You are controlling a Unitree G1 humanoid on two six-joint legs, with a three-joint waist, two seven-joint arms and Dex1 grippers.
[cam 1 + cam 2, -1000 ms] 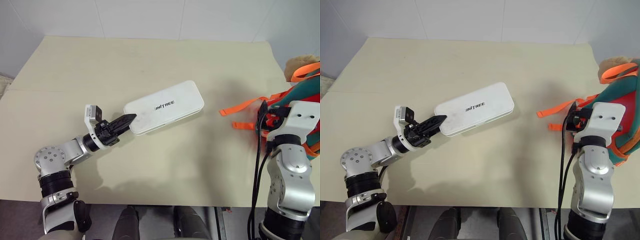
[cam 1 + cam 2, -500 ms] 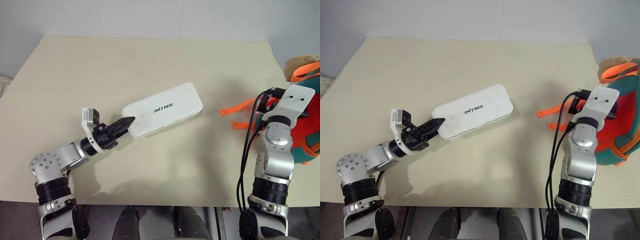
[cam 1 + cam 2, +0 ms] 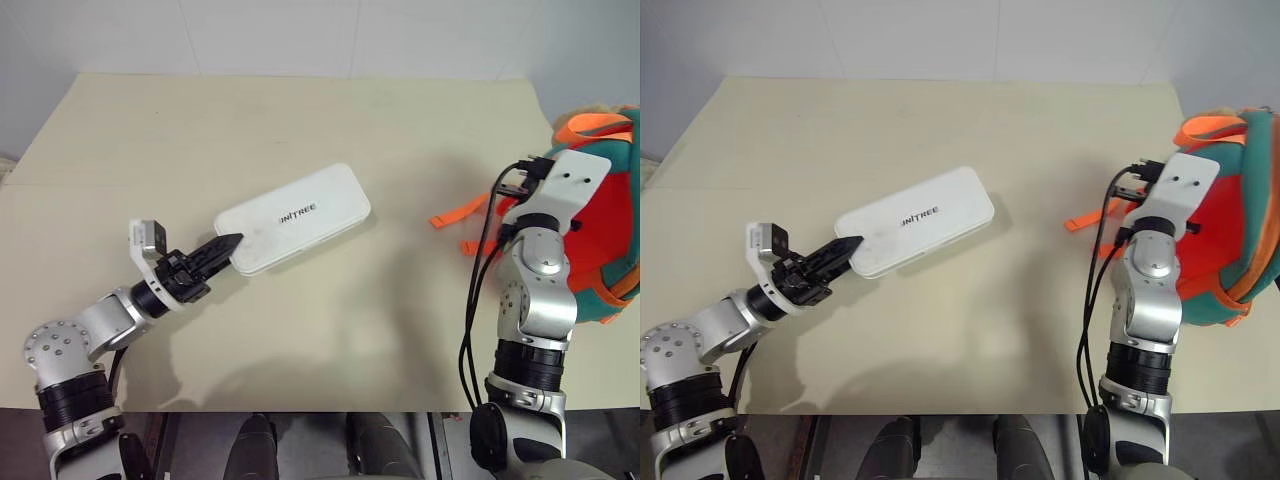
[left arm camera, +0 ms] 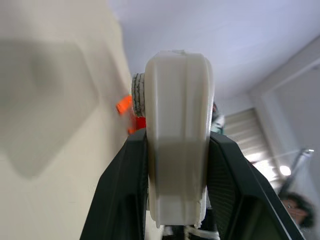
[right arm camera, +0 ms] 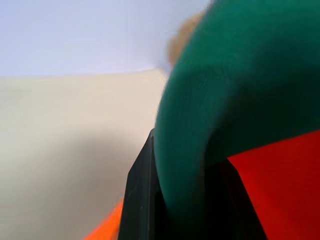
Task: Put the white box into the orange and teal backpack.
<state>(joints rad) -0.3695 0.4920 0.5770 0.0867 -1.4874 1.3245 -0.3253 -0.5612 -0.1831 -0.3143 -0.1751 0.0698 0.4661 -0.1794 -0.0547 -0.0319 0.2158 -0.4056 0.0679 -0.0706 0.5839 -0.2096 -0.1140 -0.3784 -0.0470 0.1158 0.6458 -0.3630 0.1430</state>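
White box (image 3: 293, 217): mid-table, near end pinched in left gripper (image 3: 222, 246), carried slightly toward table's (image 3: 300, 110) left edge.
Right gripper (image 5: 180, 200): just clenched on backpack's teal fabric.
Backpack (image 3: 1225, 240): right edge, propped up; opening being readied.

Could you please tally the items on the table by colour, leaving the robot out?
White: 1, the white box
Orange and teal: 1, the orange and teal backpack
Total: 2
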